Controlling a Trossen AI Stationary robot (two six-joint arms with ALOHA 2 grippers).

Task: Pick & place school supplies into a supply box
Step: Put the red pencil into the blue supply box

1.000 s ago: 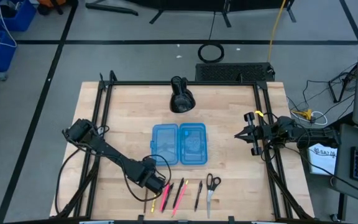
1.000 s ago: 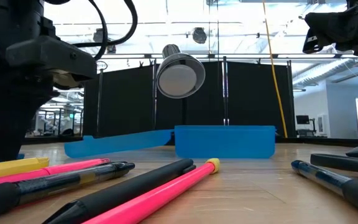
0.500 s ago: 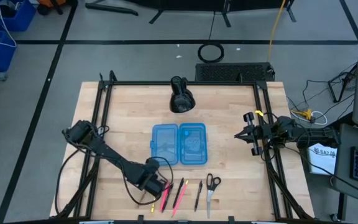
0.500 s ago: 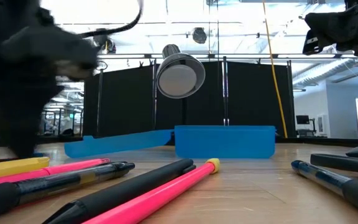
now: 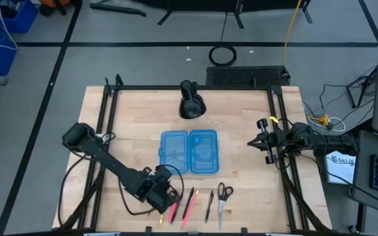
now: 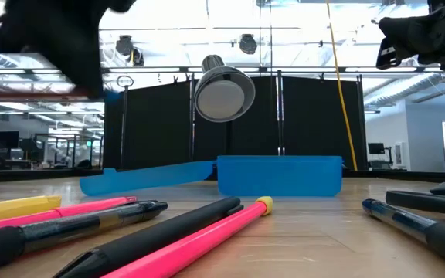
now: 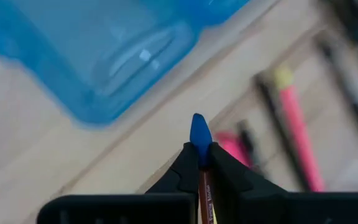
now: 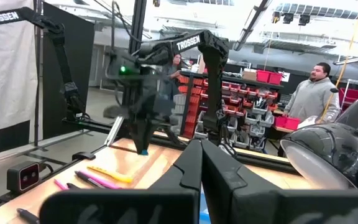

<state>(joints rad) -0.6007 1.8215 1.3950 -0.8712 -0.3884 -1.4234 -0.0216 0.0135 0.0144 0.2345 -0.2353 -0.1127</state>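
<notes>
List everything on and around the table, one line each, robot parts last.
supply box: one, translucent light blue, lying open at table centre
pens and pencils on the table: several, pink, yellow, black, in a row along the near edge
scissors: one, black handles, right end of that row
pencil with a blue cap: one, held off the table
dome-shaped object: one, black, far side of the table
people: at least two, in the room beyond
left gripper: shut on the pencil, above the row
right gripper: shut, waiting at the table's right edge
</notes>
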